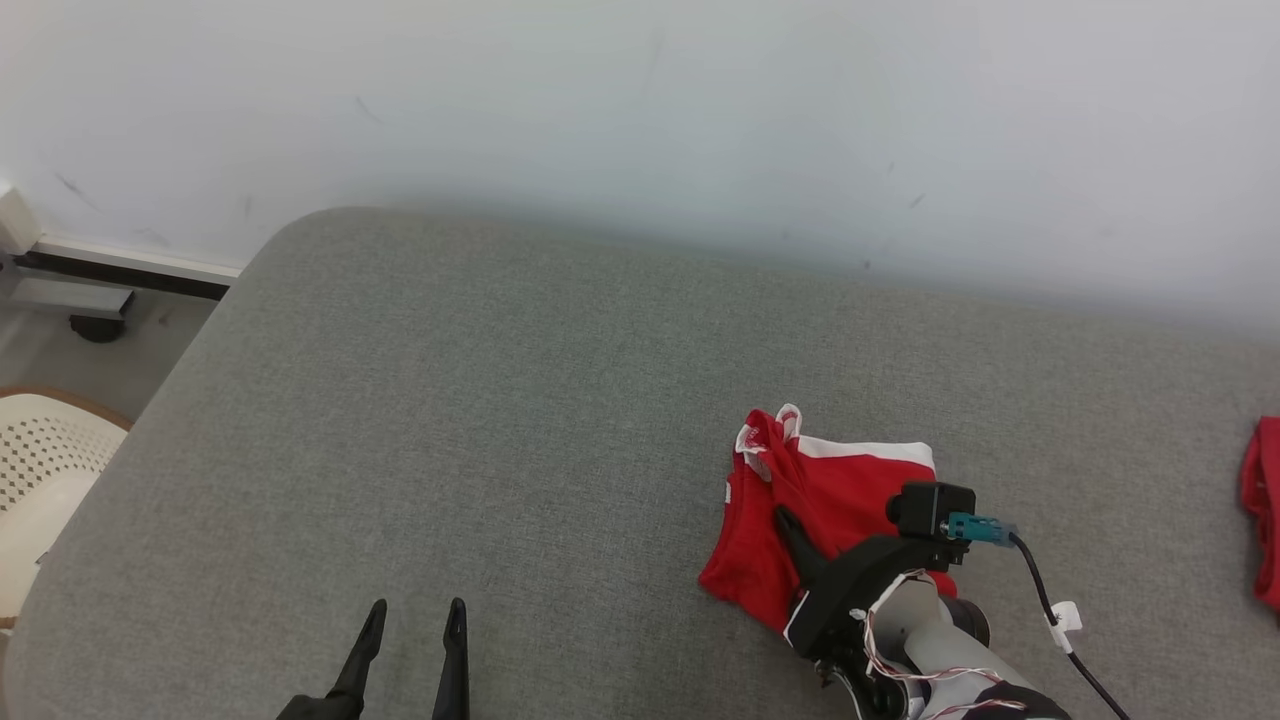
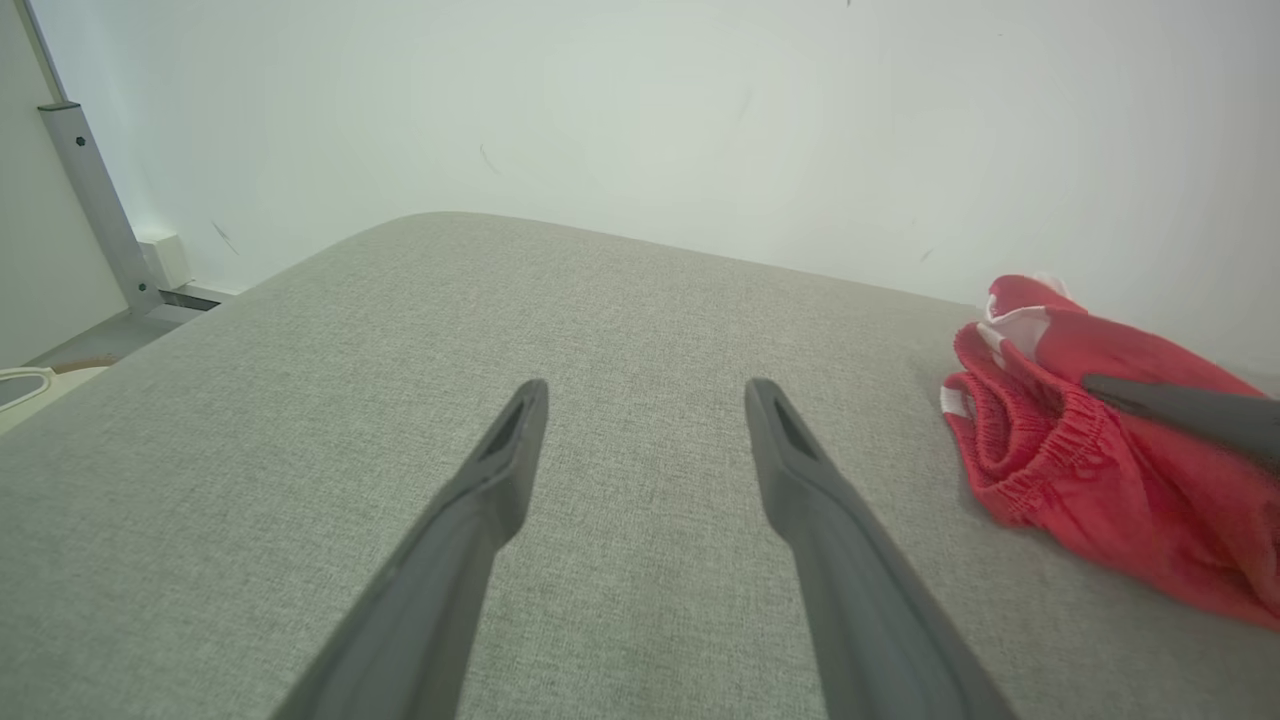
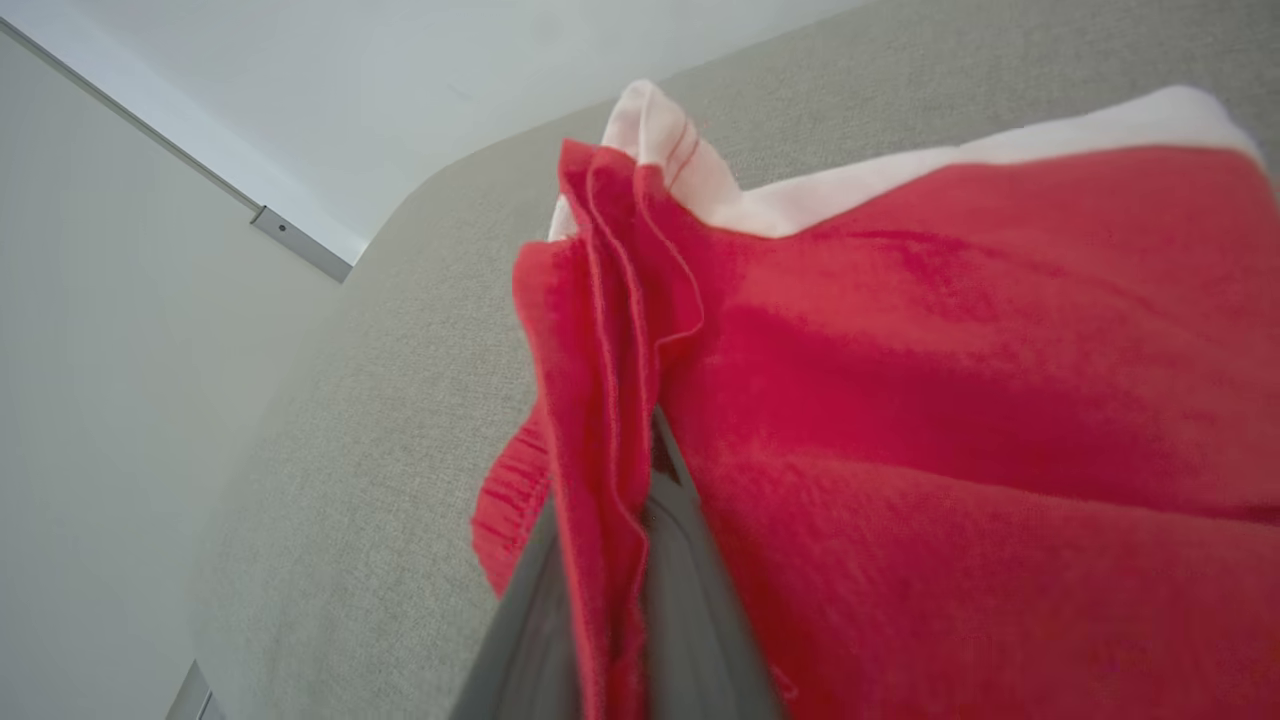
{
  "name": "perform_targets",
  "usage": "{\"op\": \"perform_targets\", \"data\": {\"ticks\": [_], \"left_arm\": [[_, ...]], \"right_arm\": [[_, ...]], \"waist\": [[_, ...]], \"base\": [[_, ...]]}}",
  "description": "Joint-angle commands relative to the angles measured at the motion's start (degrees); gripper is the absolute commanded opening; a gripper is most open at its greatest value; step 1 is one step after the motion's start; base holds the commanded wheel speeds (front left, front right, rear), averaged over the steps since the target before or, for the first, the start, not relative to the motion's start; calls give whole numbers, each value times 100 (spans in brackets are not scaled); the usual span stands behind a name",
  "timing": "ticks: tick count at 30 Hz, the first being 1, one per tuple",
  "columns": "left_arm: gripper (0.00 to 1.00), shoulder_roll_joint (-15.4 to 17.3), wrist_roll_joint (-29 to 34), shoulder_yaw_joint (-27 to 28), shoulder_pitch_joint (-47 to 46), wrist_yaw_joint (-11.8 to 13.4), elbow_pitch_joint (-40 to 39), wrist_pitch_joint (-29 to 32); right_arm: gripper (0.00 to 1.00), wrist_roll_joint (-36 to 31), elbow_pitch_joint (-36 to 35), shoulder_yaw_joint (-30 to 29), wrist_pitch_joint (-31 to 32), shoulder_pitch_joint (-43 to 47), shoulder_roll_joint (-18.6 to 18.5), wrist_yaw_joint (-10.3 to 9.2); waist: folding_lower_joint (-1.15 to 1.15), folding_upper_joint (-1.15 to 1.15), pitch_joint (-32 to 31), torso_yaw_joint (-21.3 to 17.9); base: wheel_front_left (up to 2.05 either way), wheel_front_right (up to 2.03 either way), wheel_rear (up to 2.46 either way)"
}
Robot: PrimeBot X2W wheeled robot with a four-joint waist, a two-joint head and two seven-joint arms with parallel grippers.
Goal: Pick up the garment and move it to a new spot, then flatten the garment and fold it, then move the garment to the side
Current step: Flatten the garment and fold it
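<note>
The garment (image 1: 830, 520) is a pair of red shorts with white trim, bunched on the grey cushioned surface (image 1: 500, 420) at the right. My right gripper (image 1: 785, 518) lies on it and is shut on a fold of the red cloth; in the right wrist view that fold (image 3: 610, 420) runs between the two fingers (image 3: 690, 560). In the left wrist view the garment (image 2: 1090, 460) sits at the right with the right gripper's dark finger (image 2: 1190, 412) across it. My left gripper (image 1: 415, 618) is open above bare surface at the lower left, fingertips well apart (image 2: 645, 395).
Another red cloth (image 1: 1262, 510) lies at the far right edge of the surface. A white perforated basket (image 1: 40, 470) stands on the floor at the left. A white wall (image 1: 640, 120) runs behind the surface. The surface's rounded corner is at the upper left.
</note>
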Motion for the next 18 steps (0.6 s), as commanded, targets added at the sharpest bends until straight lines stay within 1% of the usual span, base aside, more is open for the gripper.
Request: {"op": "perform_targets", "data": {"ticks": [1,2,3,8,13,18], "left_arm": [[100,0,-19,17,-11,31,-5,-7],[100,0,-23,31,9,42,-19,-7],[100,0,-26,40,27,39,-31,-7],[100,1,3,147,109,36,-42,-7],[100,0,47,277,155,16,-90,-7],[100,0,76,391,252,12,-141,-7]], "right_arm": [[36,96,17,49,-79,-98,21,-12],[70,140,24,67,-129,-92,29,-12],[100,232,2,72,-172,-76,32,-12],[100,670,-520,155,-418,-21,18,-12],[100,793,-1077,149,-732,125,-441,-12],[100,445,-1567,-113,-947,382,-1056,-12]], "waist": [[0,0,-4,-22],[0,0,-4,-44],[0,0,-1,-71],[0,0,-13,-199],[0,0,-42,-318],[0,0,-39,-438]], "base": [[0,0,0],[0,0,0],[0,0,0],[0,0,0],[0,0,0],[0,0,0]]}}
